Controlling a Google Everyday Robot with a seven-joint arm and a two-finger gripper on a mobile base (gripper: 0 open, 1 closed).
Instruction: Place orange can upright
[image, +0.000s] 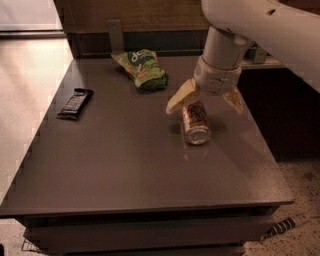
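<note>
Orange can (196, 122) lies on its side on the right half of the counter (125, 160), with one silver end turned to the camera and the other end pointing away, under the arm. It is not upright, so the task is not done.

The gripper (204, 108) hangs directly over the far half of the can. Its two pale fingers (180, 97) are spread wide, one on each side of the can body, and they pinch nothing. I cannot tell if the tips touch the can or the counter.

In my judgement, the step in hand is the approach for the grasp. The next move calls for going down a little, so that the fingers come to both sides of the round body, and then closing on it. After that the can must be lifted, turned until one silver end faces down, and set on the counter. A round can may roll away if only one finger meets it first.

About writing: the can has dark markings on its orange-brown side, but I cannot read them. The green snack bag (142, 70) at the back of the counter shows pale letters, also not readable. The black wrapped bar (75, 103) lies near the left edge, well apart from the can, and no text is visible on it
</note>
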